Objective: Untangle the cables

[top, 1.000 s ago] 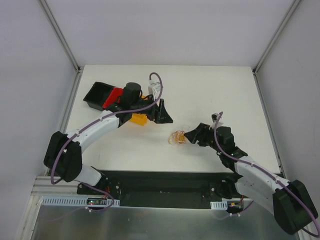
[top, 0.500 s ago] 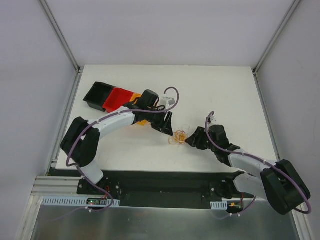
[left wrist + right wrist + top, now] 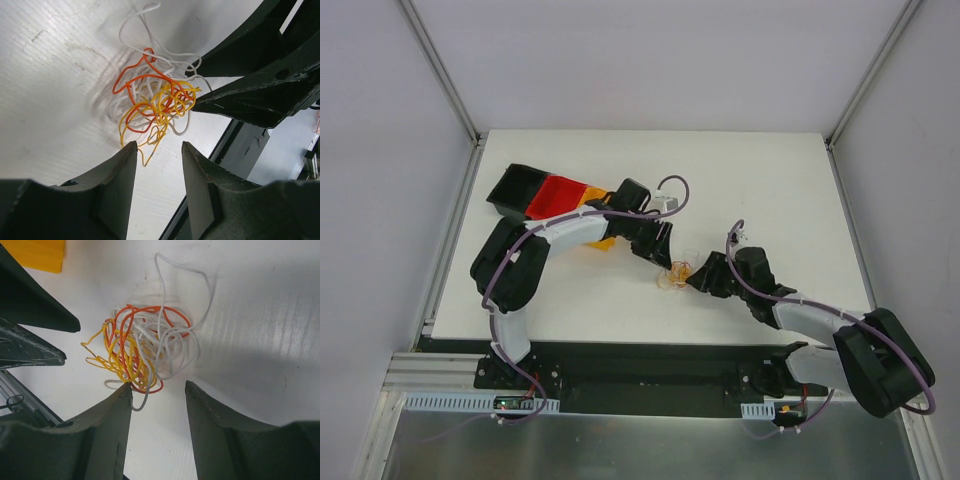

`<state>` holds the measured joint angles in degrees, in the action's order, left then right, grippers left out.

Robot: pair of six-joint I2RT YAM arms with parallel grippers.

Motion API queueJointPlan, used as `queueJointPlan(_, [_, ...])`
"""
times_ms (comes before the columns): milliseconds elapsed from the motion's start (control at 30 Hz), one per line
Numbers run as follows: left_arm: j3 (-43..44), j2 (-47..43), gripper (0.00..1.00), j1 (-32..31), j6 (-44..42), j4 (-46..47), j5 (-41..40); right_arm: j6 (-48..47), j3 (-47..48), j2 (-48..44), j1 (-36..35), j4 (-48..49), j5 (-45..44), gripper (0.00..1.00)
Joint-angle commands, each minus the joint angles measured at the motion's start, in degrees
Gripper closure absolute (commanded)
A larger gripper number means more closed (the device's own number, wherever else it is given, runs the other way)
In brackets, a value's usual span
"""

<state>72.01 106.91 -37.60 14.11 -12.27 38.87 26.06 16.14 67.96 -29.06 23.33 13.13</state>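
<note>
The cables (image 3: 677, 273) are a small tangle of thin orange, yellow and white wires lying on the white table between the two grippers. In the left wrist view the tangle (image 3: 155, 102) lies just ahead of my left gripper (image 3: 159, 145), which is open and empty. In the right wrist view the tangle (image 3: 142, 352) lies just ahead of my right gripper (image 3: 157, 385), also open; its left fingertip (image 3: 125, 390) touches the edge of the wires. From above, the left gripper (image 3: 660, 255) is at the tangle's upper left and the right gripper (image 3: 697, 277) at its right.
A black bin (image 3: 512, 188), a red bin (image 3: 555, 195) and an orange bin (image 3: 600, 240) stand at the back left, partly under the left arm. The table's front edge with a black rail (image 3: 650, 360) runs below the grippers.
The left arm came down towards the tangle, and the right gripper moved left towards it. Both grippers now flank the wires closely.
</note>
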Motion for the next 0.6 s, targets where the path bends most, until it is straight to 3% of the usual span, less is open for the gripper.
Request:
queueJointPlan(0, [-0.2,0.0,0.6,1.2,2.2,4.2,3.2,0.0,3.0,1.6,0.1,3.4,2.2,0.5])
queueJointPlan(233, [-2.0,1.2,0.72,1.2,5.7,9.3,7.5,0.4,3.3,2.5,0.1,3.7,2.3,0.5])
queueJointPlan(567, [-2.8,1.6,0.64,1.2,5.1,9.5,5.4,0.7,3.2,2.8,0.1,4.1,2.6,0.5])
